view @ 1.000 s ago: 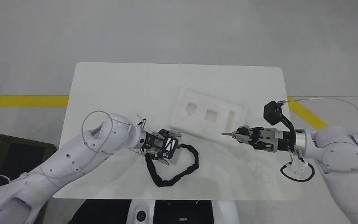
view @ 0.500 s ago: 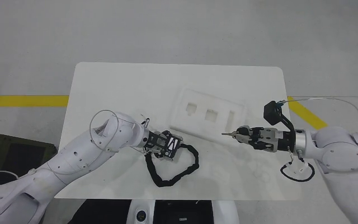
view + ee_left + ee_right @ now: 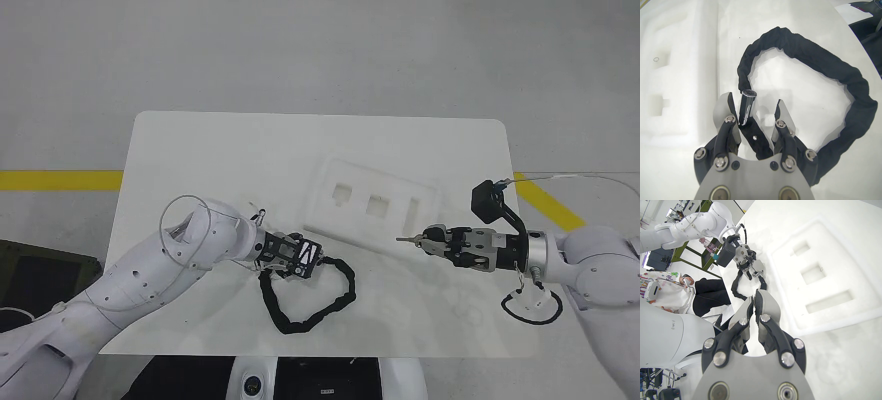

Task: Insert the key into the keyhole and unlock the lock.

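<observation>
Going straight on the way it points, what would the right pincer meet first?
Most likely the black chain lock, whose near end lies in line, with the left pincer just beyond. Height is unclear, so it might pass above.

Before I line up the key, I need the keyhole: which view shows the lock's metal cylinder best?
Left wrist view: the metal cylinder shows large inside the open left gripper. In the top and right wrist views it is too small to tell.

A white desk (image 3: pixel 200 150) with rounded corners stands on a smooth grey floor (image 3: pixel 300 50) crossed by a yellow line (image 3: pixel 60 180). Beyond it are a green-framed bench (image 3: pixel 675 255) and what may be black chairs (image 3: pixel 668 393), in bright, even light.
</observation>
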Tool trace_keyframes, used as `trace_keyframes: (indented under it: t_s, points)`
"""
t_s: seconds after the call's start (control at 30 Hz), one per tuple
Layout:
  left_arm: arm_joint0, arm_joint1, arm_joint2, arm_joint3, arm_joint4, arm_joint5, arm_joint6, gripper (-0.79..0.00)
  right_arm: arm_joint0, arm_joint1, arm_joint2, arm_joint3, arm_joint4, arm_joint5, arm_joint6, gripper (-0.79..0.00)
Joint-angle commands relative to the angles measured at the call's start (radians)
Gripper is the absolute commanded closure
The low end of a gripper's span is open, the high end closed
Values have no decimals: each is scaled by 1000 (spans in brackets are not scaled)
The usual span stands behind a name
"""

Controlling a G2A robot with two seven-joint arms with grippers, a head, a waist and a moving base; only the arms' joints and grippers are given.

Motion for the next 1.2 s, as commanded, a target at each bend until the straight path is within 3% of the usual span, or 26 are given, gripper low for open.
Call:
trace_keyframes:
  t_s: [0.0, 0.3, 0.43, 0.83, 0.87, 0.9, 1.17]
  points:
    - [2, -4, -4, 7, -6, 1, -6, -391, 0, 0, 0, 0, 0, 0, 0, 0]
    - [10, -16, -21, 32, -31, -4, -15, -339, 0, 0, 0, 0, 0, 0, 0, 0]
    - [13, -21, -27, 43, -43, -7, -15, -243, 0, 0, 0, 0, 0, 0, 0, 0]
    - [15, -42, -43, 75, -93, -29, -62, -166, 0, 0, 0, 0, 0, 0, 0, 0]
    - [15, -44, -44, 75, -97, -31, -64, -58, 0, 0, 0, 0, 0, 0, 0, 0]
    - [15, -45, -46, 76, -100, -33, -66, 0, 0, 0, 0, 0, 0, 0, 0, 0]
    - [24, -52, -65, 78, -122, -28, -45, 0, 0, 0, 0, 0, 0, 0, 0, 0]
